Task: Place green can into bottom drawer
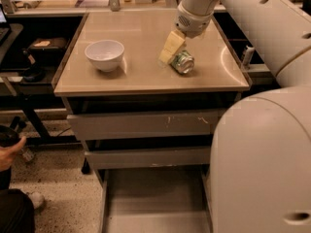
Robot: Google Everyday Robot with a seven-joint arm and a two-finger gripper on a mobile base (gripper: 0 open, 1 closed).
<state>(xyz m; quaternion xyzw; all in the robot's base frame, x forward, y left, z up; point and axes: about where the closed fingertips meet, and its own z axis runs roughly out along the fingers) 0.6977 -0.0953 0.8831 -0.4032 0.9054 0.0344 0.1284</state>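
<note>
While a white bowl (104, 55) sits apart, the pincer (171, 48) (grip unclear) is at the green can (183, 62).

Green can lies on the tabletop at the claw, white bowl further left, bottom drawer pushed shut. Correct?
No: the camera view shows the bottom drawer pulled open. The rest holds: green can on the tabletop at the claw, white bowl left.

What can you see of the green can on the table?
The green can is small, green-and-white patterned, with a shiny silver end turned toward the camera. It lies on its side on the tan tabletop, right of the white bowl. The gripper is right at it, but whether it is grasping it is unclear.
</note>
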